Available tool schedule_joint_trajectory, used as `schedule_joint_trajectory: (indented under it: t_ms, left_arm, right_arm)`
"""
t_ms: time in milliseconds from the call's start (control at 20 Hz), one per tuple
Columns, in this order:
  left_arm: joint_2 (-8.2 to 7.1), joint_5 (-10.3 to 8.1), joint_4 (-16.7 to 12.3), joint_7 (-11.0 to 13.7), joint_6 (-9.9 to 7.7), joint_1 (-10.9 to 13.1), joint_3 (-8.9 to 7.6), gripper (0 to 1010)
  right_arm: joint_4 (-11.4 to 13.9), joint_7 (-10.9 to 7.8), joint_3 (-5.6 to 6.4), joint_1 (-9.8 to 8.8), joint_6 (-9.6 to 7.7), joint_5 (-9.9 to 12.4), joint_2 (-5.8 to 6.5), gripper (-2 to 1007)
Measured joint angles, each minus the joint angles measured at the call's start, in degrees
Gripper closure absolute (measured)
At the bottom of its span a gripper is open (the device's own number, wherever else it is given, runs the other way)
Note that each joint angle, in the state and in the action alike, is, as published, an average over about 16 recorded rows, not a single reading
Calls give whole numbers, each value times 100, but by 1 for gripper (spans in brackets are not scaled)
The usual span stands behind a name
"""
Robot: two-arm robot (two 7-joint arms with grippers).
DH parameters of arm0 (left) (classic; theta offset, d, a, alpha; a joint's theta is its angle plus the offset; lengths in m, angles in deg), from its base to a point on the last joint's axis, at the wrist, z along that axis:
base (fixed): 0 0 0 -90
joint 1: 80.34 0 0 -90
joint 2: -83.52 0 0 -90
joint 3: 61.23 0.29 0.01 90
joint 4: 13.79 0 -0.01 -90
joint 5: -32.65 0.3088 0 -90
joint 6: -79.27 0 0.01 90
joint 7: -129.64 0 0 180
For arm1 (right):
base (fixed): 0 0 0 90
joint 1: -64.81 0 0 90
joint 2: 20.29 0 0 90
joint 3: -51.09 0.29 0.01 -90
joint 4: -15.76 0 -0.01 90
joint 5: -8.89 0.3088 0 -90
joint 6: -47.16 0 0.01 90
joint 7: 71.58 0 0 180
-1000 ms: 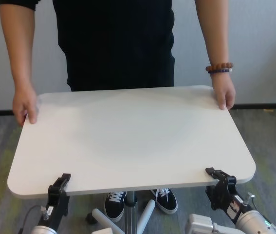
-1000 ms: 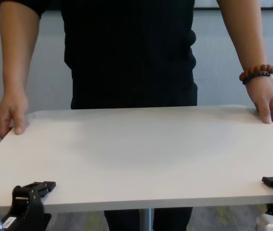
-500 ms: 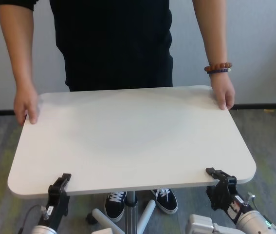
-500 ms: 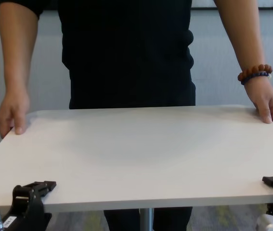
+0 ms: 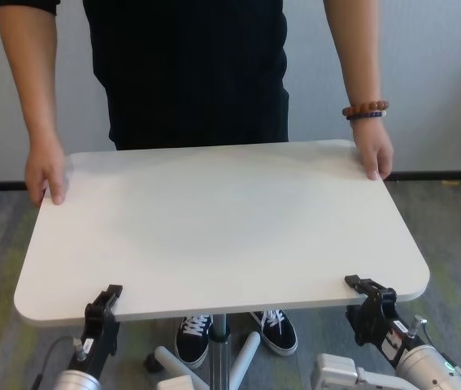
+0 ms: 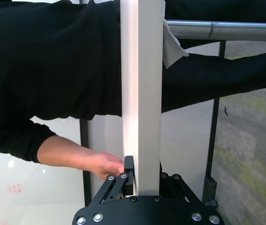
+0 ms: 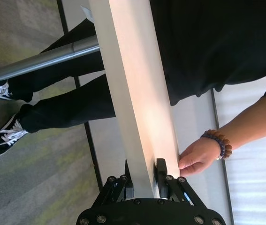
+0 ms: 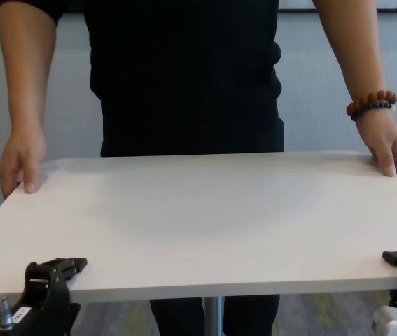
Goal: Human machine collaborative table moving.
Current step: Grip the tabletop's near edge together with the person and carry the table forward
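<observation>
While the human stands at 12 o'clock, both sides hold the same table.

Table: off-white top on a grey pedestal pole, in the middle of the head view.
Left gripper: at 7 o'clock, clamped on the near edge.
Right gripper: at 5 o'clock, clamped on the near edge too.
Human hands: one at 10 o'clock, one with beaded bracelet at 2 o'clock, probably gripping the far corners.
Containers: I see none.
Room: grey carpet, pale wall.
</observation>
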Motion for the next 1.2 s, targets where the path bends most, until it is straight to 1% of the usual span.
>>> schedule_joint_trajectory:
  t_ms: [550,1200]
  left_arm:
    - [68,71,-28,-52,-81,-41,26,776]
    - [131,103,4,-54,-97,-188,52,776]
  right_arm:
    - [0,57,-28,66,7,-60,17,740]
    - [-80,114,-35,200,57,-73,15,741]
